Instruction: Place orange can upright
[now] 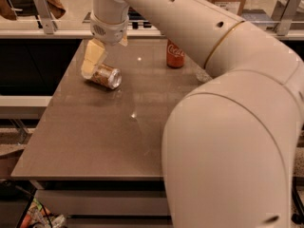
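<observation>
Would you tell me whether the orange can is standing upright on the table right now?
No, the orange can lies on its side on the table, with the gripper down at its far end.

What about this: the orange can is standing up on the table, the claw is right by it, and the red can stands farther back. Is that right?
Not quite. The orange can is lying on its side, not standing up, as the camera view shows. The rest holds: the claw is right by it over the table, and the red can stands farther back.
</observation>
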Robot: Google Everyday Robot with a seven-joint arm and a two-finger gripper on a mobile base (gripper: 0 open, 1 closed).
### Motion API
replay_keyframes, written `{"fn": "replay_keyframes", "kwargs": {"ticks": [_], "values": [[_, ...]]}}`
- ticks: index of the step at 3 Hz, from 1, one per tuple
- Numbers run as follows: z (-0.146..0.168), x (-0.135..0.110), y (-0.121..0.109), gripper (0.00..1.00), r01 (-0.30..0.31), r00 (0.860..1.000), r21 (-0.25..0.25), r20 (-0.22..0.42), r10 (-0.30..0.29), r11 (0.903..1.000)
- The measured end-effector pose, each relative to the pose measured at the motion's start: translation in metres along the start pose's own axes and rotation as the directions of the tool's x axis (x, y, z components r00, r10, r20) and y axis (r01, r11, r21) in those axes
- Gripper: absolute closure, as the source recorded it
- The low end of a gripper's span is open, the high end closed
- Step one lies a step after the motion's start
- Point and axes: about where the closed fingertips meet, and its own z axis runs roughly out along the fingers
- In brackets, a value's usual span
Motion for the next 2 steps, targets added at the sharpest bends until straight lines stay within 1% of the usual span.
{"fn": "replay_keyframes", "kwargs": {"ticks": [1,2], "values": [[0.025,-0.004,0.0,0.0,-0.007,0.998,-0.005,-0.063,0.007,1.0],[0.039,-0.006,-0.001,0.0,-0.014,0.994,-0.002,-0.109,0.014,0.9999]]}}
